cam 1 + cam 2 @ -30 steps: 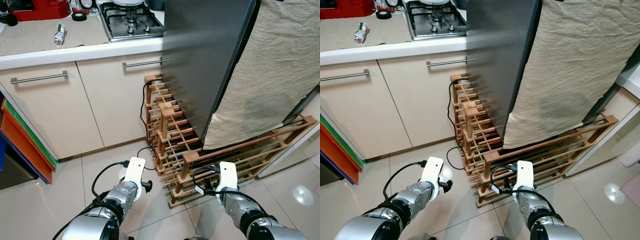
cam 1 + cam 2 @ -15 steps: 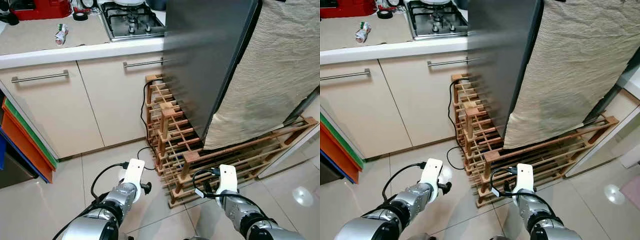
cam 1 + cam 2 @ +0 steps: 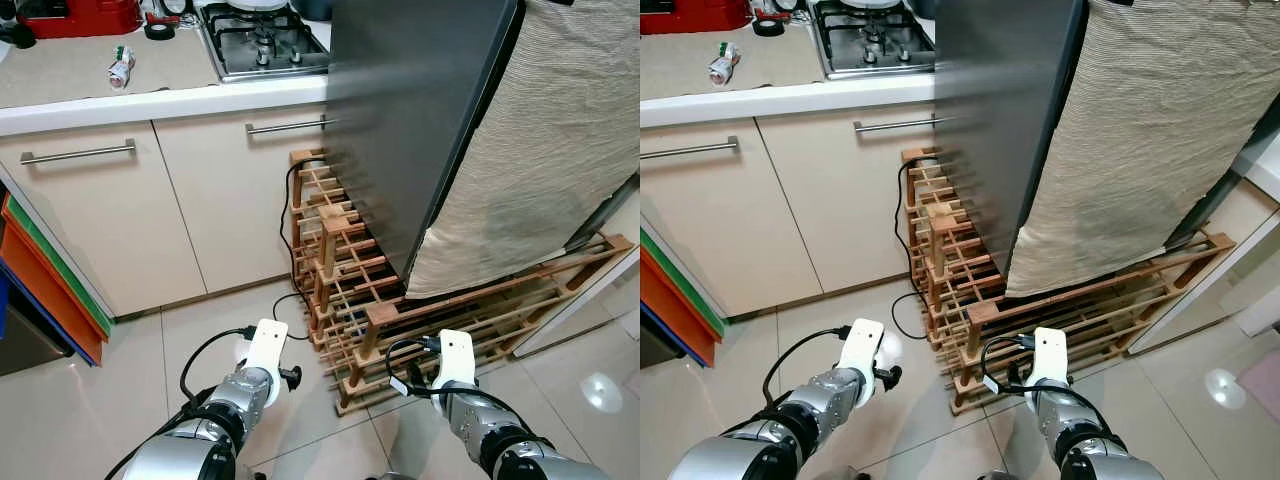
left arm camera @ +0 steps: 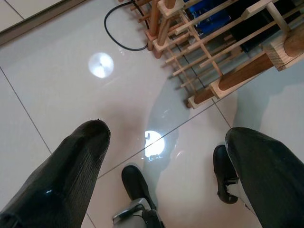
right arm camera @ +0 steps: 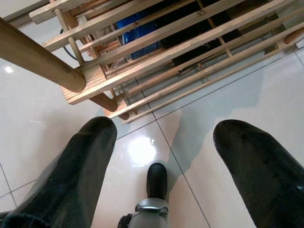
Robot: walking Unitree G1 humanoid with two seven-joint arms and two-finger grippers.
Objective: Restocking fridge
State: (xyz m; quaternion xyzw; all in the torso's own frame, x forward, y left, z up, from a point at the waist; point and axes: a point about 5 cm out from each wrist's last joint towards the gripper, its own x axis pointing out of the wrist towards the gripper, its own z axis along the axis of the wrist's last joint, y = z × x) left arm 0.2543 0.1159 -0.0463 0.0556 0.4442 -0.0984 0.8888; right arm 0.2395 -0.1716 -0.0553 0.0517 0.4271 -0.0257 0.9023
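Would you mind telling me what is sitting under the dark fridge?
A wooden slatted rack runs beneath the fridge on the floor, with a black cable trailing along its end. A beige cloth drapes the fridge's side, hiding whatever lies behind it.

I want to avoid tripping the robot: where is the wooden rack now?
In the left eye view, the wooden rack stands on the tiled floor, right of centre, beside the cabinet doors and under the dark fridge.
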